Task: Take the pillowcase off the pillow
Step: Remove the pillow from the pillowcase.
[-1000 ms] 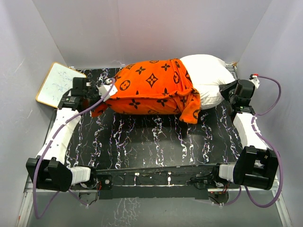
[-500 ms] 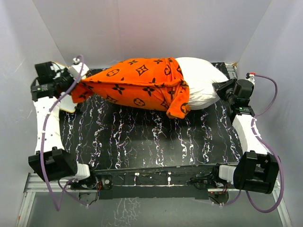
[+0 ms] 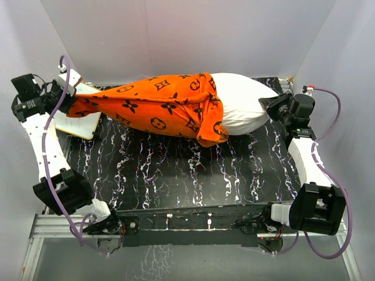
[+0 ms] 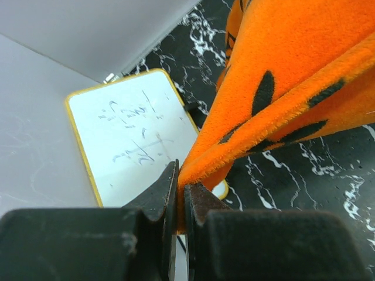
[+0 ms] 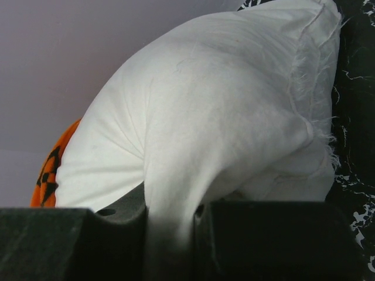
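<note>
Plush orange pillowcase looks soft, best pulled by end corner; left gripper pinches it, right gripper clamps squashy pillow

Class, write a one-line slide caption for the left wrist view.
Left gripper shut on a corner of the orange pillowcase, a scribbled whiteboard lying beyond it.

The stretched orange plush pillowcase with black motifs and the plump white pillow bar the whole span between the left claw and the right claw. Nearward of both claws, the black marbled tabletop lies open. A flat yellow-framed whiteboard sits just beneath the left claw, and the grey side wall stands close outside it.
</note>
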You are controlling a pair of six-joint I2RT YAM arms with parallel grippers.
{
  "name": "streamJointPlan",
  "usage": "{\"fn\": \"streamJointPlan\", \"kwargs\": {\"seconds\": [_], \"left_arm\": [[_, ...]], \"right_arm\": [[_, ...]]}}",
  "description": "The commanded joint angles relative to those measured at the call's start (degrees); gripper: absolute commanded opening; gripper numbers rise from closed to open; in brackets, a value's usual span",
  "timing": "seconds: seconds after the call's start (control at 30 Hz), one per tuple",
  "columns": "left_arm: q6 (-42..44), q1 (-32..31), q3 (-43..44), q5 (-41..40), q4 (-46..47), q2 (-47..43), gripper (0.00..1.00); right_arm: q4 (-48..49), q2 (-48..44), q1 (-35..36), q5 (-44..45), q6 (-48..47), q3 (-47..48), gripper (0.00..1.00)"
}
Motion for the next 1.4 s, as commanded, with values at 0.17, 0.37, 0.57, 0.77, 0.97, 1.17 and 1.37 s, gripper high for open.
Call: {"fn": "streamJointPlan", "kwargs": {"seconds": [0.17, 0.37, 0.57, 0.77, 0.97, 1.17, 1.37], "left_arm": [[-5.5, 13.9, 11.7, -18.4, 10.3, 6.0, 0.00], [-2.5, 16.9, 20.4, -13.2, 8.2, 8.0, 0.00], [-2.2, 17.7, 17.8, -10.3, 7.8, 5.3, 0.00], [4.8, 9.0, 9.8, -2.9, -11.2, 0.6, 0.15], [-3.4, -22.6, -1.4, -10.0, -15.0, -3.8, 0.97], [-18.8, -36.6, 23.4, -9.5, -19.6, 12.2, 0.92], [-24.5, -49.3, 21.2, -15.5, -11.9, 17.3, 0.92]], "right_arm": [[7.3, -0.7, -8.6, 25.3, 1.2, -4.6, 0.09], [7.4, 0.8, -10.2, 24.1, 3.7, -4.0, 0.09], [6.8, 0.6, -11.0, 25.5, 3.9, -4.6, 0.09], [17.6, 1.3, -7.3, 13.7, 3.0, -8.2, 0.09], [26.7, 0.0, -3.3, 7.5, -1.2, -13.3, 0.08], [23.9, -2.8, -0.4, 6.1, -6.1, -17.2, 0.08], [17.7, -6.6, 6.8, 11.6, -7.8, -23.4, 0.18]]}}
